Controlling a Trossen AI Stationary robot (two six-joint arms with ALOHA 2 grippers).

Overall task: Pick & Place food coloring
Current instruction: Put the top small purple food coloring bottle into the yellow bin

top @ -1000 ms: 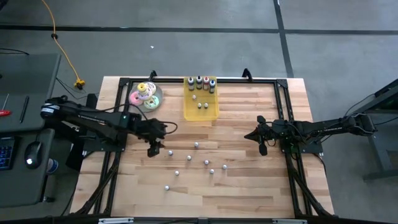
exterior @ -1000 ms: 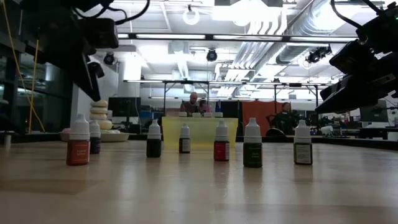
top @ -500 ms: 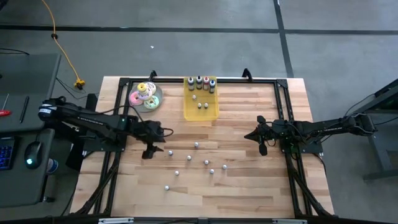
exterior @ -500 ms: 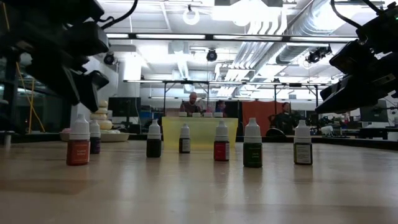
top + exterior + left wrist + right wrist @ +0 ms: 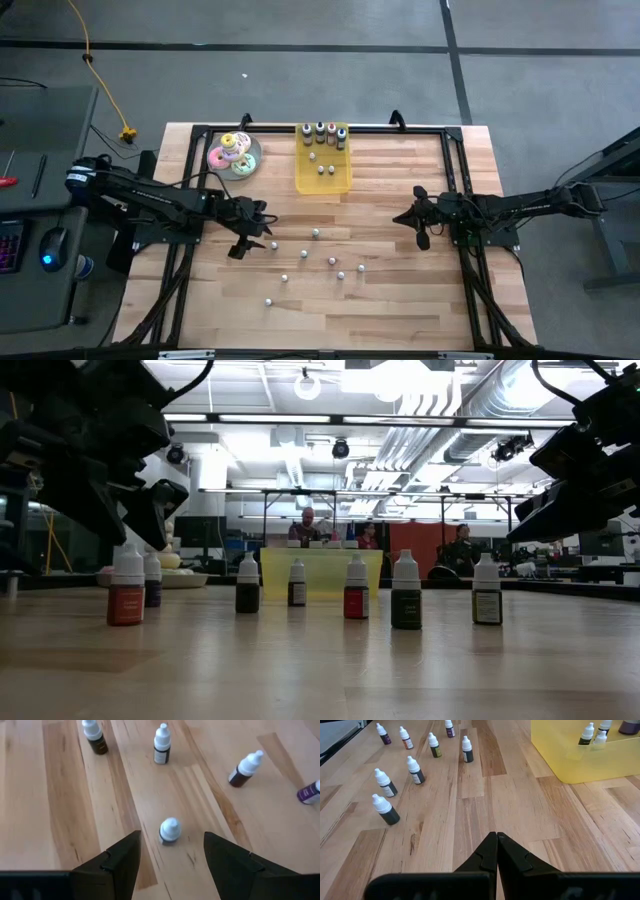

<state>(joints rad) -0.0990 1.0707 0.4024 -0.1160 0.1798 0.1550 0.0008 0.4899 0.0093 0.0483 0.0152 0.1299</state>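
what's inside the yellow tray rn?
The yellow tray holds food coloring bottles: four larger ones in a row along its far edge and about three small white-capped ones mid-tray. In the low view the tray's wall hides everything but the caps.

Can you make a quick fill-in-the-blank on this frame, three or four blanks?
1. The left end effector hangs with its fingers ____ over a dropper bottle standing on the table.
2. The right end effector has its fingers ____.
3. The tray holding several bottles is ____ in colour.
4. The plate beside the tray holds ____.

Missing words: open; shut; yellow; donuts
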